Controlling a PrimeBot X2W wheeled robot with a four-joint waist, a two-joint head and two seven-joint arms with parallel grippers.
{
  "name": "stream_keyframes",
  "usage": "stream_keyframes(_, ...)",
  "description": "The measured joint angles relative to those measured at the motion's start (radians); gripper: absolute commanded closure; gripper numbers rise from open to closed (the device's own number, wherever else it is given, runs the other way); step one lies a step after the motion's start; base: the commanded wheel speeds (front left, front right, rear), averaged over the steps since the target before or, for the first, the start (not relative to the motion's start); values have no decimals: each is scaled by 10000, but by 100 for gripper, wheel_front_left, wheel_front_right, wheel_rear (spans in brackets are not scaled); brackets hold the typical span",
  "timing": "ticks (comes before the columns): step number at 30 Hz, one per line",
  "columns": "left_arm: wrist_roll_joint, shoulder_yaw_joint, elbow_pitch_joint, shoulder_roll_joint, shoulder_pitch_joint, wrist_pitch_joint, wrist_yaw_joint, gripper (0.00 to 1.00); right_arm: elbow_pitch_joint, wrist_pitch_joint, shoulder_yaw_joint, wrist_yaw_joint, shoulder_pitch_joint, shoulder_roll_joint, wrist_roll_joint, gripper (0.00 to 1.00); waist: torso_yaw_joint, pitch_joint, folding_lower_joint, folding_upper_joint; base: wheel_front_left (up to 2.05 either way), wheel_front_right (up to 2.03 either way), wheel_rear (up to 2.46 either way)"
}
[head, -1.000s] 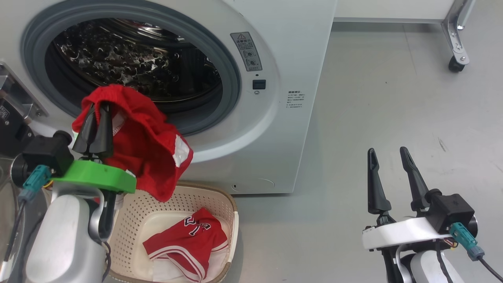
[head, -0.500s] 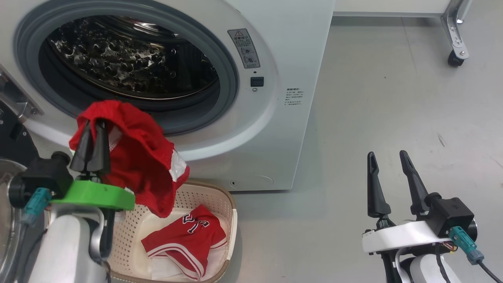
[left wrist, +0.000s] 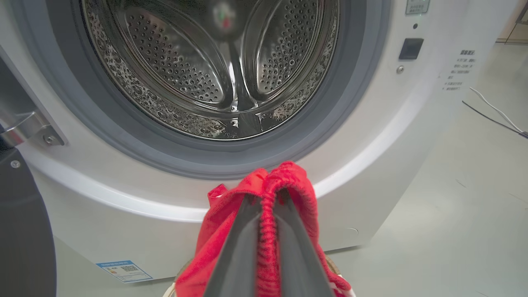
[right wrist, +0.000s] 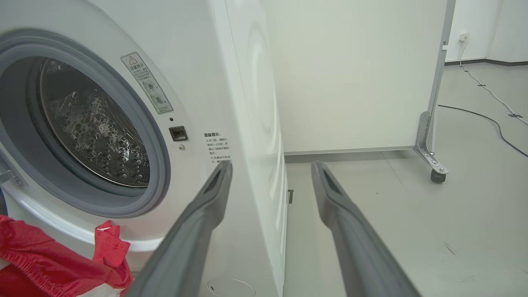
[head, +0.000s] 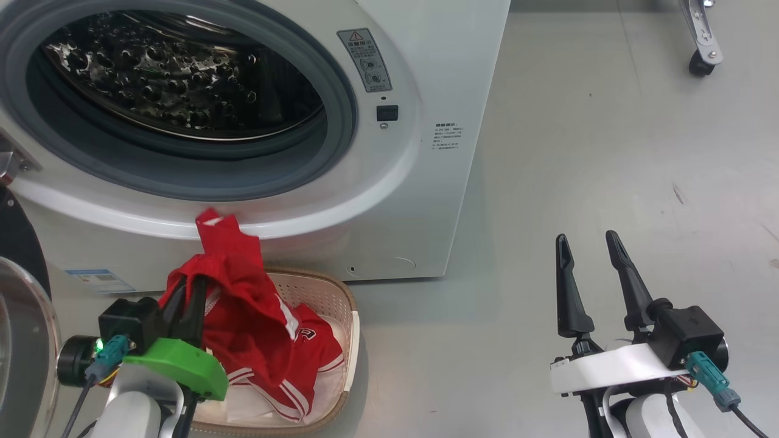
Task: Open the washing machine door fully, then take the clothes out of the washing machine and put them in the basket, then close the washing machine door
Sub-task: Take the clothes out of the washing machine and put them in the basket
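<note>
Currently | washing machine (head: 438, 201): grey warning sticker (head: 364, 59), text unreadable | left hand (head: 190, 289) pinching clothes (head: 249, 316) over basket (head: 319, 295) | right hand (head: 585, 238) spread

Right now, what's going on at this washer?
The robot's left claw is shut on a red garment, holding it low over the basket in front of the washing machine. A red jersey already lies in the basket. The door is swung open at the left and the drum looks empty. The right claw hangs open, holding nothing, off to the side.
</note>
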Motion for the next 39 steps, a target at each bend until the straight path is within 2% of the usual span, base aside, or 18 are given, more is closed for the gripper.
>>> stream_keyframes(12, 144, -479, 679, 113, -66, 219, -6, 100, -169, 15, 228, 0, -288, 48, -98, 0, -406, 842, 0, 0, 0, 0, 0)
stream_keyframes(21, 153, -663, 1016, 288, -722, 222, -35, 100, -232, 59, 399, -2, -479, 96, -221, 0, -731, 1563, 0, 0, 0, 0, 0)
stream_keyframes(39, 23, 2, 3563, 968, -1851, 725, -44, 100, -717, 268, 569, -27, -962, 15, -794, 0, -1425, 3221, 0, 0, 0, 0, 0)
